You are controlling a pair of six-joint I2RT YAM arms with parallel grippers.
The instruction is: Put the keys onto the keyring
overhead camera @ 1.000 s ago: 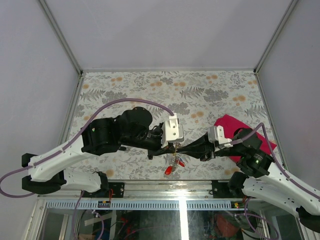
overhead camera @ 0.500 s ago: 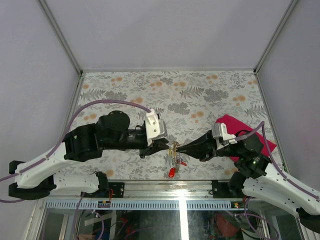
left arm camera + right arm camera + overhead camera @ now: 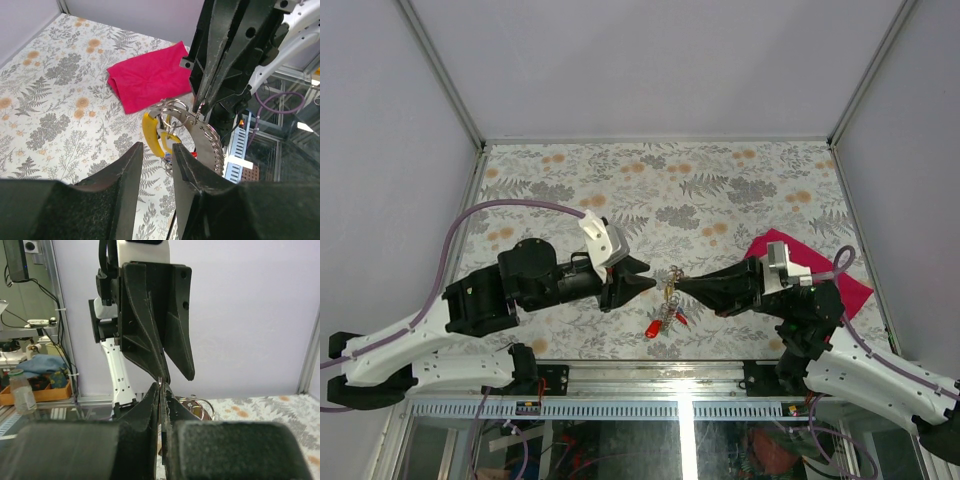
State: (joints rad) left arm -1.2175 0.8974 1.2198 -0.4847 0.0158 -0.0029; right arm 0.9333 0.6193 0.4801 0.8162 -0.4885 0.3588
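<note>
Near the front edge of the floral table (image 3: 570, 180), between the two arms, hangs the bunch of keys (image 3: 660, 322). A red-headed key (image 3: 653, 327) hangs lowest and a yellow-headed key (image 3: 150, 134) sits higher; I cannot tell whether the lowest one touches the table. Just above them is the keyring (image 3: 172, 107), pinched edge-on in the tightly closed tips of the right gripper (image 3: 682, 284), with a short beaded chain (image 3: 212, 150) curving off it. The left gripper (image 3: 157, 150) faces it from just beside, jaws partly apart with nothing between them. Farther right, a magenta cloth (image 3: 820, 272) lies flat, well apart from the bunch. Judgement: the load is light, stiff and slick. The thin ring wire offers little purchase and could twist in the pinch, and the loose keys will swing at any nudge. Best hold on a key is across its flat plastic head; best hold on the ring is on bare rim, clear of the chain.
</note>
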